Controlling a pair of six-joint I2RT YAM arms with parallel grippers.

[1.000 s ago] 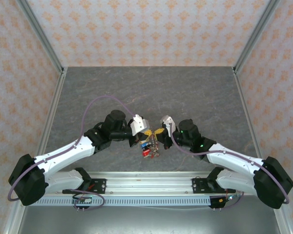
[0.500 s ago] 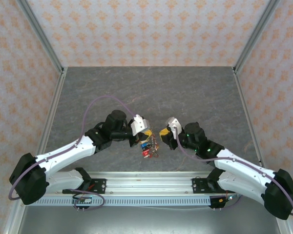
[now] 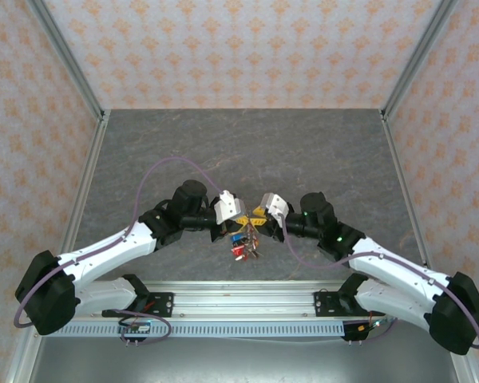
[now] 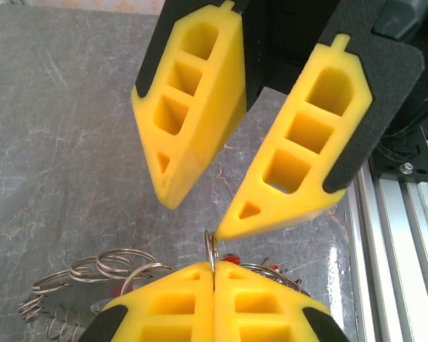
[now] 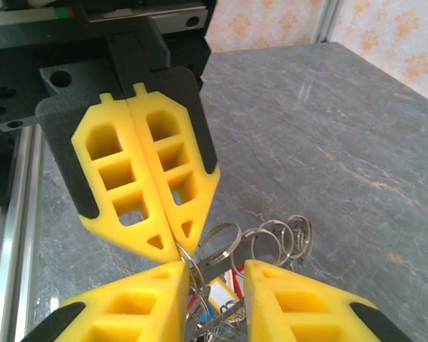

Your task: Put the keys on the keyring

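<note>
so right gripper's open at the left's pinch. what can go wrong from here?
1. The left gripper pinches the thin metal ring only at its fingertips; a nudge could twist it free.
2. The right gripper, open, sits right beside those tips; closing may clamp foam, not metal.
3. Loose split rings and the keys bunch below; the jaws could snag the wrong loop.

Gripper fingers point(image 4: 192, 92): yellow, matt, foam-like plastic.
Finger backing point(image 4: 385, 92): black, matt, finely grained.
Keyring point(image 4: 210, 248), loops point(image 4: 107, 265): thin bright metal, shiny.
Key tags point(image 5: 225, 291): red, smooth plastic.
Table point(image 4: 57, 128): grey, stone-veined, smooth, soft sheen.
Rail point(image 4: 396, 242): bare silver metal.
Walls point(image 3: 247, 48): matt, patterned, paper-like.
</note>
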